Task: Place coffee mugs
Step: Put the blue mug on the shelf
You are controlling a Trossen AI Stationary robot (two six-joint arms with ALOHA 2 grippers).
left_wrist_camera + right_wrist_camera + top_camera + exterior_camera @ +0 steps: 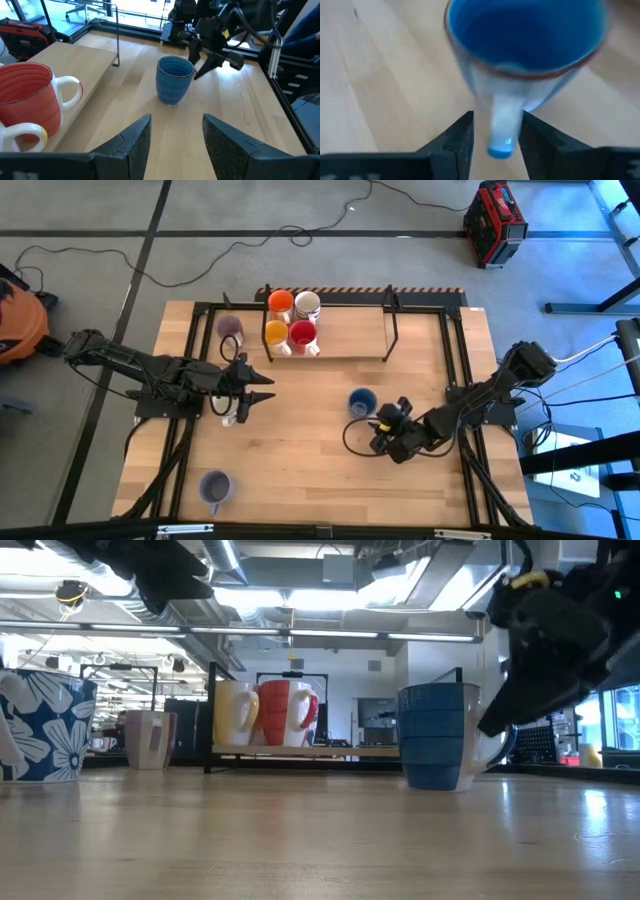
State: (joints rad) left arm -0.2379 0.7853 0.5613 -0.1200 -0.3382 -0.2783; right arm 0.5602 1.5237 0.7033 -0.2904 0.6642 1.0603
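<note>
**Blue mug's handle sits between the right claw's fingers**

The blue mug (362, 401) stands upright mid-table, handle pointing at the right gripper (384, 420), whose fingers flank the handle, not visibly clamped. The left gripper (262, 389) hangs open, farther off, facing the mug. On the rack (350, 335) four mugs cluster: orange mug (280, 304), white mug (307, 305), yellow mug (275, 333), red mug (302, 335)

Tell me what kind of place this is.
Probably a robotics lab or workshop: a pale wooden worktable on a black metal frame stands on a bare grey concrete floor with loose black cables, and the low view shows exposed ceiling ducts.
</note>
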